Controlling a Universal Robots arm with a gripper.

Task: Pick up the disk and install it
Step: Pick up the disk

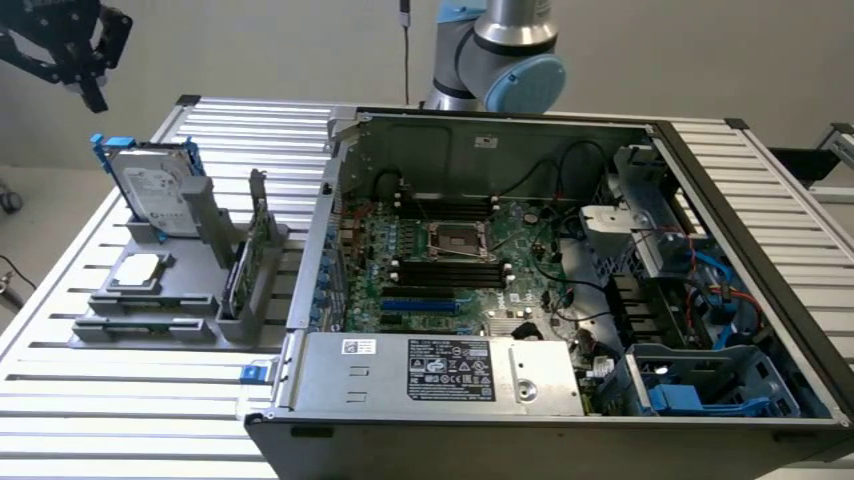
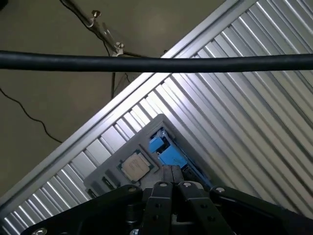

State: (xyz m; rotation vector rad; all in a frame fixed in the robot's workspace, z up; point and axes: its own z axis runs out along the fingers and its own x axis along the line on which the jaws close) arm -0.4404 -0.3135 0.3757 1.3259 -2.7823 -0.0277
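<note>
Start at the exterior view's left, about eleven o'clock: your gripper (image 1: pixel 91 92) hangs in the air over the corner of the slatted table (image 1: pixel 120 400). It is closed tight on nothing, and from the wrist you see the two black fingertips (image 2: pixel 166 175) touching. At nine o'clock, below it and well apart, the disk (image 1: pixel 154 188) stands tilted in a grey rack (image 1: pixel 147 325), blue frame round its edges. At eight o'clock, just in front of the disk, a small square chip (image 1: pixel 140 270) lies flat in the rack. A thin card (image 1: pixel 244 270) stands upright on the rack's right side. From centre to four o'clock sits the open computer case (image 1: pixel 747 200), its board (image 1: pixel 454 260) showing. The arm's base (image 1: pixel 507 60) rises behind it at twelve.
</note>
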